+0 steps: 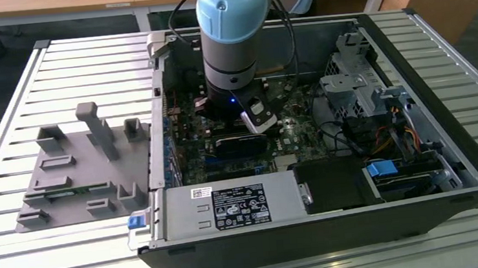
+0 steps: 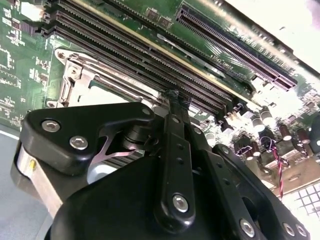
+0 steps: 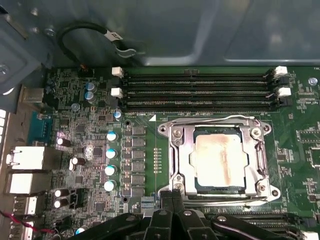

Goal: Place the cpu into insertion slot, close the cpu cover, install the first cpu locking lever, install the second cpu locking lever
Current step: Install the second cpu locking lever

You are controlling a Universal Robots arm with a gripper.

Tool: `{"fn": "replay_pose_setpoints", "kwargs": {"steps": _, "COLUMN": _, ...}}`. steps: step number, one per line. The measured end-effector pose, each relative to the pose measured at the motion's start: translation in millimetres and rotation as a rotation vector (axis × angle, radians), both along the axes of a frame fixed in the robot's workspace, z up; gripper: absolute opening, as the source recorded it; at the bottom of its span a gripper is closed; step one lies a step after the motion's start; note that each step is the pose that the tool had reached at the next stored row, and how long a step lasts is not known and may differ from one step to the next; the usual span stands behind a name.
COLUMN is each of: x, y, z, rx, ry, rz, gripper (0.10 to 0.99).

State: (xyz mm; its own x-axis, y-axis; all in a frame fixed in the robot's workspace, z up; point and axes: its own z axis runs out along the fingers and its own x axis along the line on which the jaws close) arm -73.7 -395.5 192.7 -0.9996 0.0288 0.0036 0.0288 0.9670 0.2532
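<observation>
Chip (image 3: 220, 161), pale silvery-beige with a darker smudged patch, sits flat inside the socket (image 3: 218, 191) on the green board (image 3: 80, 150), and the metal cover (image 3: 182, 162) lies closed around it, its square cut-out framing the chip's top. A thin wire lever (image 3: 227, 119) runs along the cover's edge toward the 4 long memory slots (image 3: 200, 92); another (image 3: 225, 202) runs along the opposite edge. In the first wrist view the claw (image 3: 171, 196) comes down just beside a corner of the cover, its black fingers drawn together with no gap visible, holding nothing I can make out. The second wrist view shows the black linkage close up, a fingertip (image 2: 175, 97) touching down by the memory slots. The exterior view gives the wider setting: the arm (image 1: 228, 37) reaching down into an open computer case (image 1: 334, 229) on a slatted table (image 1: 60, 266), with a grey holder (image 1: 86, 167) lying on the exterior view's left.
</observation>
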Motion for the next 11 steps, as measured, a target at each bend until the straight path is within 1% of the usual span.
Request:
{"fn": "replay_pose_setpoints", "kwargs": {"steps": 4, "x": -2.2, "y": 0.6, "z": -1.7, "rx": 0.007, "ry": 0.0000, "rz": 0.000, "gripper": 0.106}}
{"fn": "replay_pose_setpoints", "kwargs": {"steps": 7, "x": -6.0, "y": 0.7, "z": -2.4, "rx": 0.007, "ry": 0.0000, "rz": 0.000, "gripper": 0.106}}
{"fn": "replay_pose_setpoints", "kwargs": {"steps": 11, "x": -7.4, "y": 0.8, "z": -2.4, "rx": 0.007, "ry": -0.0001, "rz": 0.000, "gripper": 0.106}}
